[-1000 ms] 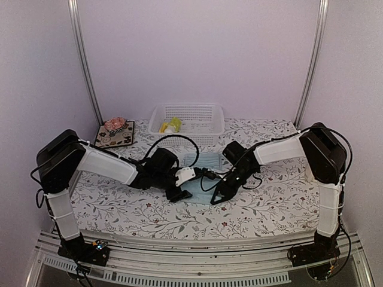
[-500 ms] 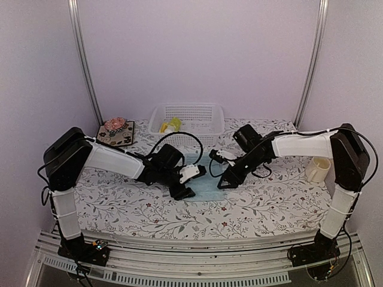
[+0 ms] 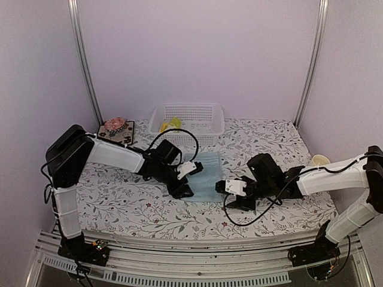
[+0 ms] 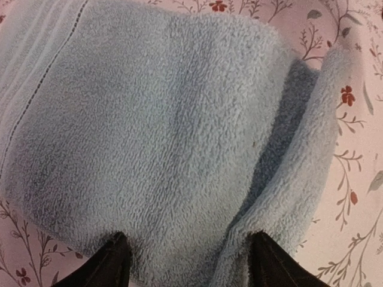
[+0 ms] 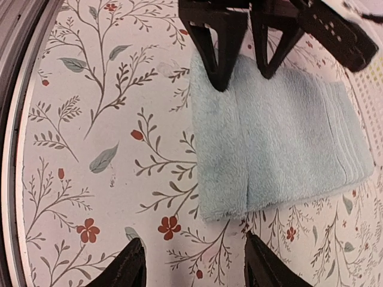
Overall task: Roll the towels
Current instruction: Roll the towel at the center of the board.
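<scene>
A pale light blue towel (image 3: 206, 173) lies folded flat on the flowered tablecloth at mid-table. In the left wrist view the towel (image 4: 155, 119) fills the frame, with a loose flap raised along its right side. My left gripper (image 3: 182, 191) (image 4: 188, 266) is open, its two fingertips (image 4: 114, 263) resting on the towel's near-left edge. My right gripper (image 3: 230, 200) (image 5: 194, 260) is open and holds nothing, hovering low over the bare cloth just short of the towel (image 5: 275, 137). The yellow-green towel (image 3: 173, 124) lies bunched in the basket.
A white slotted basket (image 3: 197, 113) stands at the back centre. A dark floral mat (image 3: 122, 139) with a pink thing on it lies at the back left. A pale cup (image 3: 319, 160) sits at the right. The metal front rail (image 5: 12, 149) runs near my right gripper.
My right gripper has opened, let go of the blue towel and pulled back to the near right. The towel now lies flatter. My left gripper has barely moved.
</scene>
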Robot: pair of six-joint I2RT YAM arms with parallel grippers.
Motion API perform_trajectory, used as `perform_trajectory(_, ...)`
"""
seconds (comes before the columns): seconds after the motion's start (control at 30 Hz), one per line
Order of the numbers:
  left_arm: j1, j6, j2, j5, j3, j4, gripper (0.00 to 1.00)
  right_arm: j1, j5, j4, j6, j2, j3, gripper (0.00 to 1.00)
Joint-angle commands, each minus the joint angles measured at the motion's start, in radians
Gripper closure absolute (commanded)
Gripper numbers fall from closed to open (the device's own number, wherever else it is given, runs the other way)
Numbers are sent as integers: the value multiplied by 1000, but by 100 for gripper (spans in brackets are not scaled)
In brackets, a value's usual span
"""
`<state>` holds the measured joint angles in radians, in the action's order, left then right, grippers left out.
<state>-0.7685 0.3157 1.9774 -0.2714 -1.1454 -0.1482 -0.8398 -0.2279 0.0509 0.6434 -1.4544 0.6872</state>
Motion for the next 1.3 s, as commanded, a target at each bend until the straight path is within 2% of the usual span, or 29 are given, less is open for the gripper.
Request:
perform_trajectory(0.0, 42, -40, 49, -42, -29, -111, 30, -76, 115, -187, 160, -8, -3, 44)
perform_trajectory(0.13, 66, -75, 77, -88, -62, -134, 30, -139, 142, -238, 237, -66, 4, 44)
perform_trajectory(0.57, 92, -128, 185, -124, -154, -246, 31, -180, 261, -311, 290, -251, 56, 48)
perform_trajectory(0.77, 97, -145, 200, -130, -146, -259, 31, -182, 333, -336, 266, -302, 63, 52)
perform_trajectory(0.93, 101, -158, 201, -129, -142, -264, 32, -182, 340, -331, 238, -334, 73, 61)
perform_trajectory(1.27, 104, -159, 176, -127, -123, -266, 31, -183, 461, -312, 161, -433, 116, 67)
